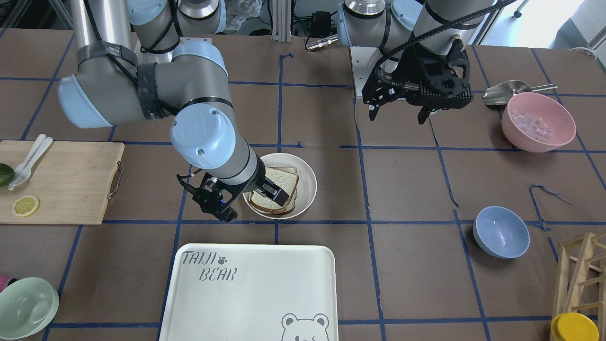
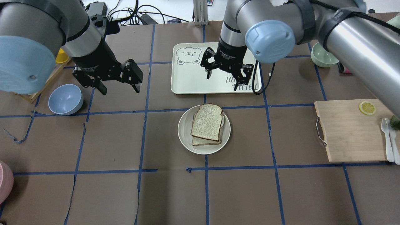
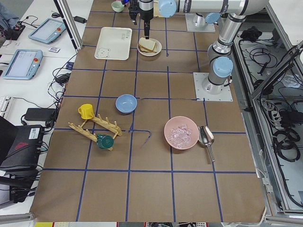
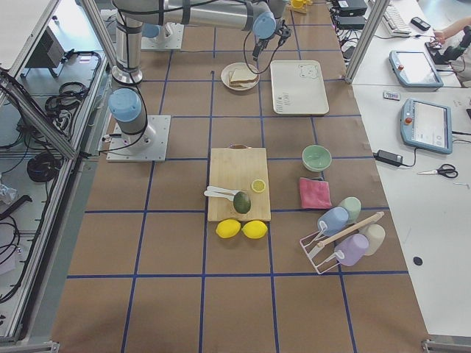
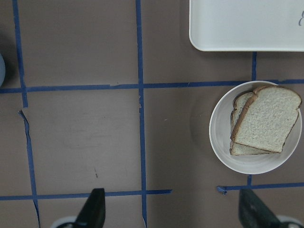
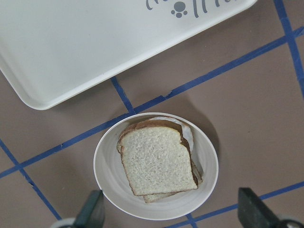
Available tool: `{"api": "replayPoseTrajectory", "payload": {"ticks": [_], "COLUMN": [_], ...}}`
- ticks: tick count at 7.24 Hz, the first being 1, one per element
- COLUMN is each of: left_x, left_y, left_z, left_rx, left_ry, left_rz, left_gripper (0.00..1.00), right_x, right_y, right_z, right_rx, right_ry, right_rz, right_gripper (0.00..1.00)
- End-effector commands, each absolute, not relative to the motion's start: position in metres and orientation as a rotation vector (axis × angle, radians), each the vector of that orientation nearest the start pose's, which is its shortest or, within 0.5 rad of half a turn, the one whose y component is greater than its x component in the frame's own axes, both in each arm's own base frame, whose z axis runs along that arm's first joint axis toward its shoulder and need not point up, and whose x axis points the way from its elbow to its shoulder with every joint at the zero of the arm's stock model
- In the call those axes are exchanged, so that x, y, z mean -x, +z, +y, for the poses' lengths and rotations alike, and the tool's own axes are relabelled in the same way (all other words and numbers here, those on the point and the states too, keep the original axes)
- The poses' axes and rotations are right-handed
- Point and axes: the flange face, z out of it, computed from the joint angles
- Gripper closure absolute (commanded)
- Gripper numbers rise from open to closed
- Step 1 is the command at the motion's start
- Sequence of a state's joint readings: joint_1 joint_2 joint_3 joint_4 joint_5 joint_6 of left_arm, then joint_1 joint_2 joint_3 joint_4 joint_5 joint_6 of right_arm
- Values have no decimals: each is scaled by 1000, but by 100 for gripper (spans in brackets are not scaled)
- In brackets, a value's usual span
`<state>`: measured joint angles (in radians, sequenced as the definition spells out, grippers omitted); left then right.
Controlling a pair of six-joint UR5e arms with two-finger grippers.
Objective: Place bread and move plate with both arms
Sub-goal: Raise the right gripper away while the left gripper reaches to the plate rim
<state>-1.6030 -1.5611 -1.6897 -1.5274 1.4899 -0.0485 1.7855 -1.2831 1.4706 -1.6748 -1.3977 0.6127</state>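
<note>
The bread point(image 2: 207, 122), a white slice with dark crust, lies on top of a duller slice in the round cream plate point(image 2: 184, 131) at the table's middle. My right gripper point(image 2: 225, 78) is open and empty, raised above the plate's far side by the tray's near edge. In the front view it point(image 1: 248, 201) overlaps the plate point(image 1: 307, 182) and bread point(image 1: 284, 179). Its wrist view looks down on the bread point(image 6: 159, 161) and plate point(image 6: 107, 166). My left gripper point(image 2: 118, 87) is open and empty, raised well to the plate's left. Its wrist view shows the bread point(image 5: 268, 118) at right.
The bear-printed tray point(image 2: 187, 78) lies just beyond the plate. A blue bowl point(image 2: 65, 99) sits at the left, a wooden cutting board point(image 2: 350, 131) with a lemon slice at the right, a green bowl point(image 2: 323, 56) at the far right, and a pink bowl point(image 1: 538, 122) near the left arm's base.
</note>
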Motion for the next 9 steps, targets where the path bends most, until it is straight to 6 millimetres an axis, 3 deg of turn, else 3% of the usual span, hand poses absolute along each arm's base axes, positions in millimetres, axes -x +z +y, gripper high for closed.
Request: {"api": "replayPoseTrajectory", "payload": {"ticks": [1, 2, 3, 4, 5, 6, 7, 8, 9], "left_x": [168, 176, 188, 202, 213, 220, 227, 238, 244], "left_y": [357, 316, 282, 252, 235, 219, 205, 193, 185], "left_z": [-464, -454, -446, -440, -441, -446, -451, -450, -447], "left_rx": [55, 41, 113, 173, 191, 228, 232, 244, 222], "left_ry": [209, 192, 123, 143, 155, 150, 131, 132, 153], "left_rz": [3249, 3250, 3253, 3244, 3238, 3236, 3239, 3235, 3226], "left_gripper": [0, 0, 0, 0, 0, 0, 3, 13, 38], "right_x": [-242, -224, -203, -177, -154, -140, -126, -120, -122], "right_y": [449, 466, 473, 472, 479, 497, 501, 499, 488], "right_z": [-508, -497, -496, -505, -507, -494, -492, -493, -492], "right_rx": [-331, -182, -143, -44, 35, 73, 97, 80, 75], "right_ry": [260, 249, 231, 235, 219, 198, 202, 218, 233], "right_rz": [3001, 3037, 3085, 3078, 3074, 3086, 3097, 3097, 3098], "right_gripper": [0, 0, 0, 0, 0, 0, 0, 0, 0]}}
